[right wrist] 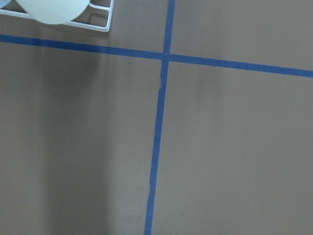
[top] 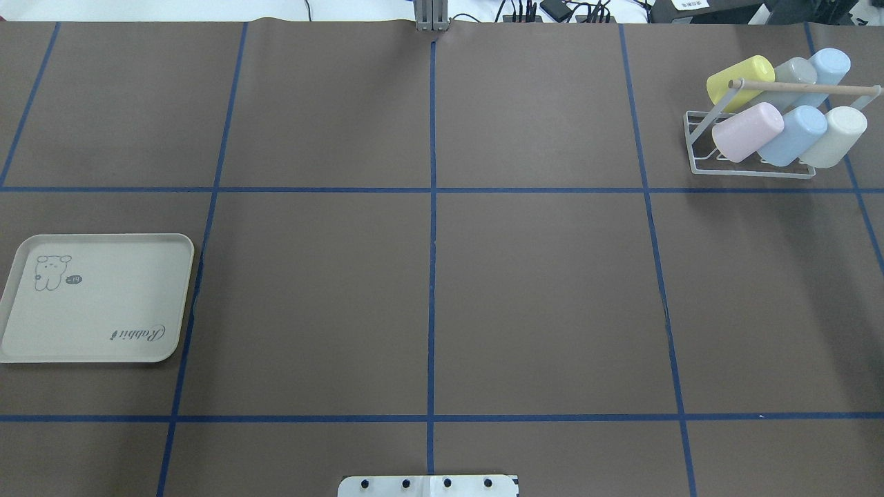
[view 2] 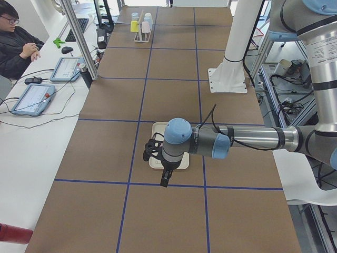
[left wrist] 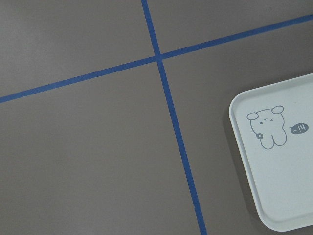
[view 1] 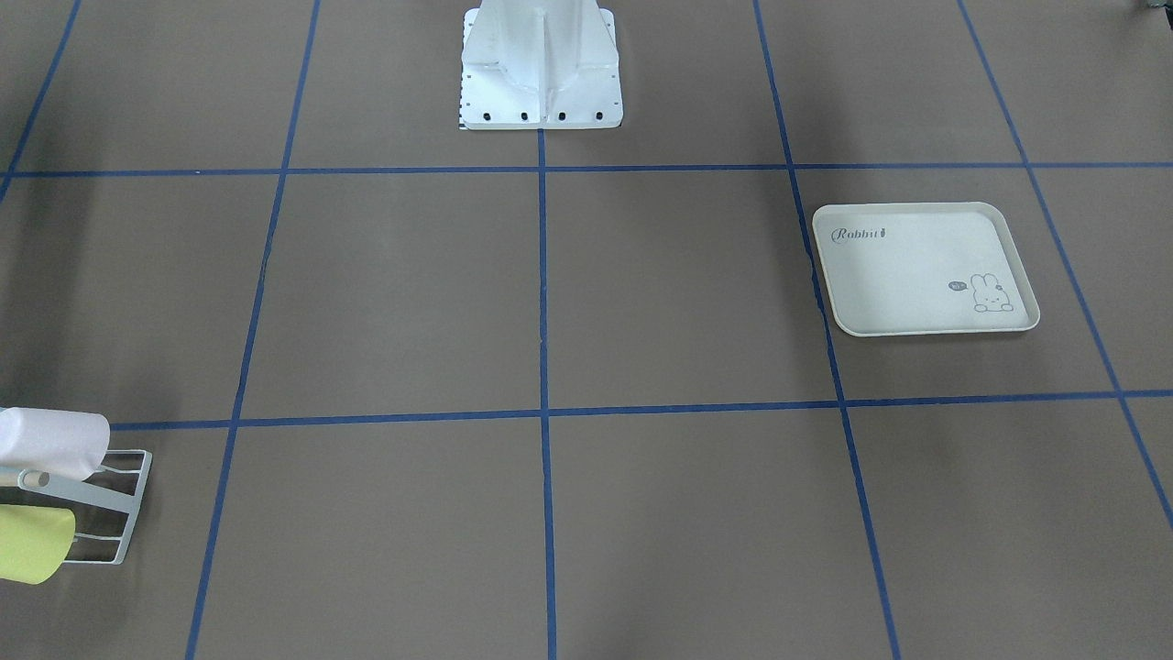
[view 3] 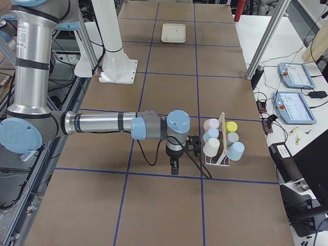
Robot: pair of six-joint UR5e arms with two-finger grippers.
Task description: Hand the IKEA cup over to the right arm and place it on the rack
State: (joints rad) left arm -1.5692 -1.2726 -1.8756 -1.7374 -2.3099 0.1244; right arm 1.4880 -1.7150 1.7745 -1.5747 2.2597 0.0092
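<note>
Several pastel IKEA cups lie slanted on the white wire rack [top: 749,172] at the table's far right corner, among them a pink cup [top: 747,131], a yellow cup [top: 740,81] and a cream cup [top: 836,134], under a wooden rod [top: 804,87]. The rack [view 1: 136,506] shows cut off at the front-facing view's left edge. My right gripper [view 3: 173,161] hangs just beside the rack [view 3: 220,159]; I cannot tell whether it is open or shut. My left gripper [view 2: 152,152] hovers over the cream rabbit tray [view 2: 179,163], its state equally unclear. No cup shows in either gripper.
The rabbit-printed tray [top: 103,304] lies at the table's left edge. The white robot pedestal [view 1: 541,73] stands at the near middle. Blue tape lines grid the brown table. A seated person [view 2: 16,42] and tablets are at a side bench.
</note>
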